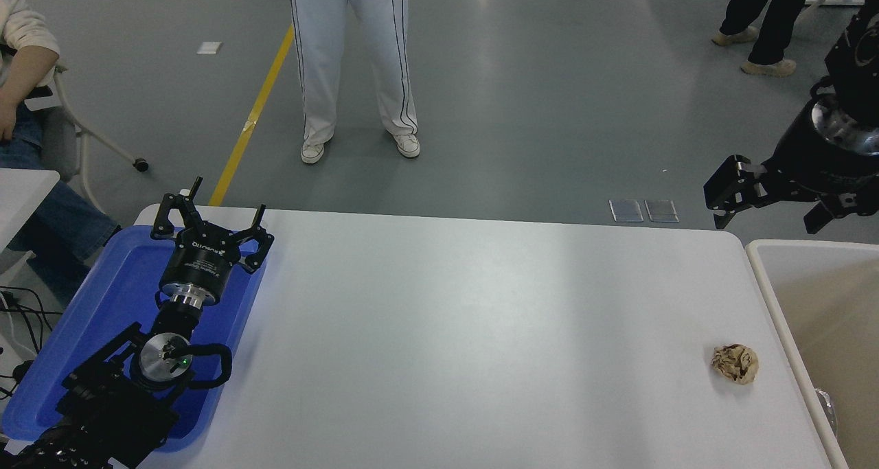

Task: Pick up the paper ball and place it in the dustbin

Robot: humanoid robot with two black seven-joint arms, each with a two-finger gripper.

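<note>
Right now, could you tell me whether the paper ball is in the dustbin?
Out. The paper ball lies on the white table, left of the dustbin rim.

I count one paper ball point(735, 363), one dustbin point(769, 277) and one blue tray point(89, 332) on my feed. Two grippers show: left gripper point(209, 215), right gripper point(729, 196). Three people are partly in view.

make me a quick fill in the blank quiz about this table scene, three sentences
1. The paper ball lies on the white table near its ____ edge.
2. The left gripper hangs over a ____ tray.
3. The right gripper is raised beyond the table's far right corner, holding ____.

Missing words: right; blue; nothing
</note>
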